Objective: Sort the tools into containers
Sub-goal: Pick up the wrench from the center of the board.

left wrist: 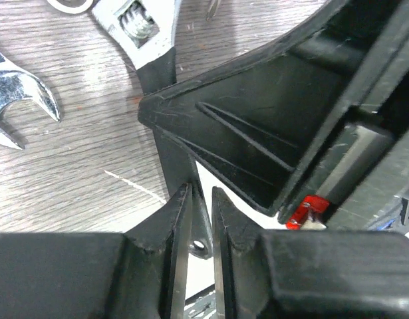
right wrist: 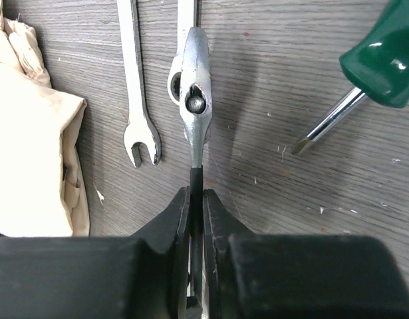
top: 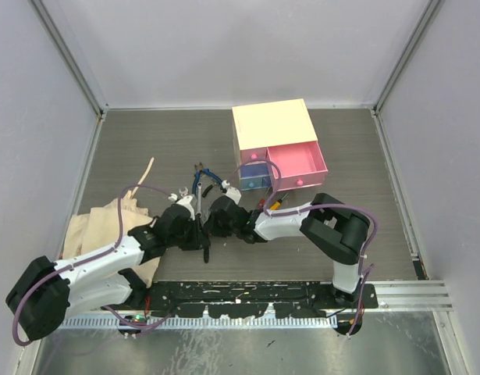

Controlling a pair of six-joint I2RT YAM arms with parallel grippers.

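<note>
Closest to the right wrist lens: right gripper [right wrist: 196, 196], fingers clenched on the thin black handle of the adjustable wrench [right wrist: 194, 126], silver head edge-on toward 12 o'clock. Same wrench in the left wrist view: worm-screw head at 11 o'clock, black handle running down to 6 o'clock, hole-pierced end pinched between the fingers of the left gripper [left wrist: 201, 194], likewise clamped on it. One tool, two grips, over the table [top: 161, 141] at 7 o'clock of the chest. Resting or lifted: impossible to tell.

Just beside the head at 9 o'clock, right wrist view: open-end wrench [right wrist: 136, 86], flat on the wood grain, jaw toward 6 o'clock. Between the two: ring-ended silver shaft [right wrist: 186, 16], partly hidden behind the head. Apart at 2 o'clock: green-handled screwdriver [right wrist: 380, 60], tip aimed at 7 o'clock. At the 9 o'clock edge: crumpled cream cloth [right wrist: 31, 153].

Overhead, at 12 o'clock of the grippers: blue-handled pliers [top: 202, 181]. At 2 o'clock: orange and red handles [top: 274, 201], peeking over the right arm. At 1 o'clock: cream chest [top: 271, 125], pink drawer [top: 318, 160] pulled well out, purple drawer [top: 253, 156] and blue drawer [top: 255, 183] on its 9 o'clock side, how far out hard to tell. At 10 o'clock, near the cloth: thin pale stick [top: 148, 170].
</note>
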